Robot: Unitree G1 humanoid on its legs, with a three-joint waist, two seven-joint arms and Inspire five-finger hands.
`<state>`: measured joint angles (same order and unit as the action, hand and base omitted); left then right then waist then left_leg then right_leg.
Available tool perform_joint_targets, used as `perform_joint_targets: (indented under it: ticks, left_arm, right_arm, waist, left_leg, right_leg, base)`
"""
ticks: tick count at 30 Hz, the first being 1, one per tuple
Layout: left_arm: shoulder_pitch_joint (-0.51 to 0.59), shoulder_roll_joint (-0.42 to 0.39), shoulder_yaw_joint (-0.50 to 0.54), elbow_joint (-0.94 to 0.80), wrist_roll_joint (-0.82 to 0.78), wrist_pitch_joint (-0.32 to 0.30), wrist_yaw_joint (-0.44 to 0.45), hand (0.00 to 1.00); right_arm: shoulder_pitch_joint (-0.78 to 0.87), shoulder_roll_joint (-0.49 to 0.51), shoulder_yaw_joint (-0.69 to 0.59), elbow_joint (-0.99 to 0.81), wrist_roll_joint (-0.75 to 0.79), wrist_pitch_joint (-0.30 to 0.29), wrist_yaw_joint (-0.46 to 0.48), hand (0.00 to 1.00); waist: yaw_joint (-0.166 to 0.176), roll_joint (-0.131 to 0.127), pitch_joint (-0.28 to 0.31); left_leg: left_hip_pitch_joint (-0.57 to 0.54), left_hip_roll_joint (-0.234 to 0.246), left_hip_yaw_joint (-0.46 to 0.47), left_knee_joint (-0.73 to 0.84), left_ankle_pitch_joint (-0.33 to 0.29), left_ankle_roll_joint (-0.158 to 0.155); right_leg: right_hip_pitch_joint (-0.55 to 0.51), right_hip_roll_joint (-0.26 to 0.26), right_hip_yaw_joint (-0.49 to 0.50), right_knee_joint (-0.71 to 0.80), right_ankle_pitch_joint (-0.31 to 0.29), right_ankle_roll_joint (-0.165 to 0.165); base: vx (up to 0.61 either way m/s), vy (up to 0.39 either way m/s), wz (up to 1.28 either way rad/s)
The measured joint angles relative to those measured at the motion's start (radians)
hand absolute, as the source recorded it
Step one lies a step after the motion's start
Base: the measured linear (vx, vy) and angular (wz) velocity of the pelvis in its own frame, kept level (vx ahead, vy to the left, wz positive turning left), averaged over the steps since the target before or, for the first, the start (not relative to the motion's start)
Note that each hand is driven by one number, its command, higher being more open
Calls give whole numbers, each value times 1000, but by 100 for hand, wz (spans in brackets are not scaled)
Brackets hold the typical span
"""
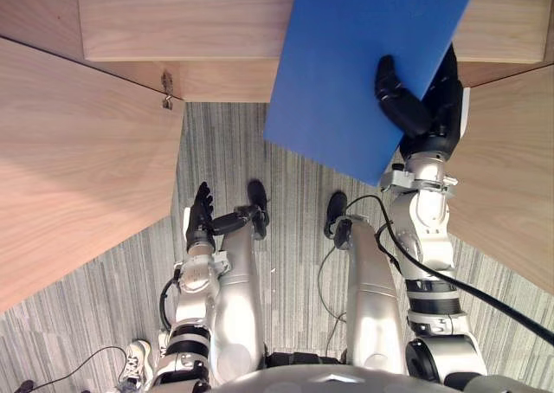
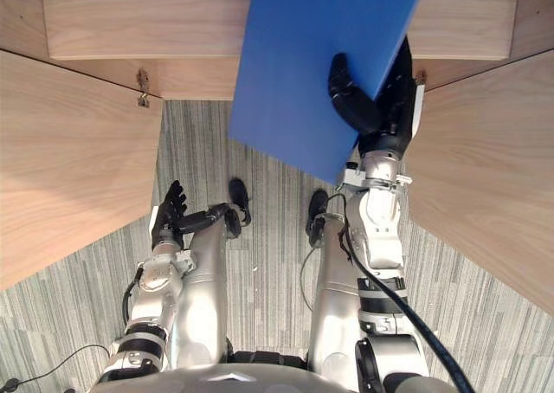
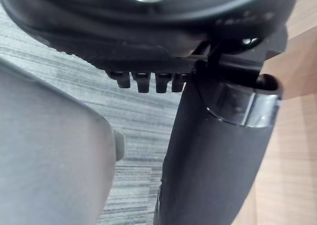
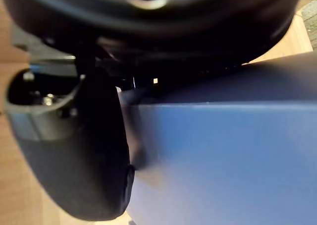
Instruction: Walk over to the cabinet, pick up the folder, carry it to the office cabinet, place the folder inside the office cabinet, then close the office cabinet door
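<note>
right hand (image 1: 430, 116) raised at the cabinet (image 1: 173, 29), thumb and fingers pinching the blue folder (image 1: 346, 64), long axis slanting toward the cabinet; left hand (image 1: 200, 218) hangs, fingers straight

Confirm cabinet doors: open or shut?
Open: left door and right door angle out toward the robot; shelf exposed between them.

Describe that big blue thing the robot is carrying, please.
The folder is a plain, flat blue rectangle, smooth and stiff-looking, with no markings visible. The right hand pinches one edge, thumb across the upper face, fingers behind. It hangs tilted, its lower corner above the grey carpet, its far end over the wooden cabinet. Nothing else visibly touches it.
</note>
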<state>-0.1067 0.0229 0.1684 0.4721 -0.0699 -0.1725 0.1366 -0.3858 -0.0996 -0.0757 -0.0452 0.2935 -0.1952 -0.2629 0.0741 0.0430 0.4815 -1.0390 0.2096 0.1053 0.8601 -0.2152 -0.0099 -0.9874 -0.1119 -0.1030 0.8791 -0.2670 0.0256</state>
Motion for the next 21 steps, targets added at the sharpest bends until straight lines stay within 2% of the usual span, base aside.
perform_joint_targets:
  ticks: [6, 12, 21]
  left_arm:
    - [-2, 0, -4, -15, -1, 0, 22, 100]
    - [-8, -9, -4, -17, -9, 0, 52, 100]
    - [-29, -32, -4, -18, -11, 7, 86, 100]
  right_arm:
    - [-139, 23, -98, 68, 190, -48, -60, 0]
    - [-230, 24, -169, 131, 340, -72, -122, 0]
    - [-392, 19, -187, 236, 470, -95, -197, 0]
  waist:
    - [4, 0, 0]
    - [5, 0, 0]
    - [3, -1, 1]
  left_leg:
    - [-28, -2, -7, -3, 10, -4]
    - [-28, -9, -11, -28, 22, -8]
    - [-25, -14, -26, -76, 54, -22]
  right_leg:
    - [-26, -2, -7, 3, 0, -1]
    - [-26, -6, -15, -11, 1, -1]
    - [-19, -6, -39, -38, 7, -9]
  base:
    - [-9, -1, 3]
    - [23, 11, 5]
    - [21, 4, 6]
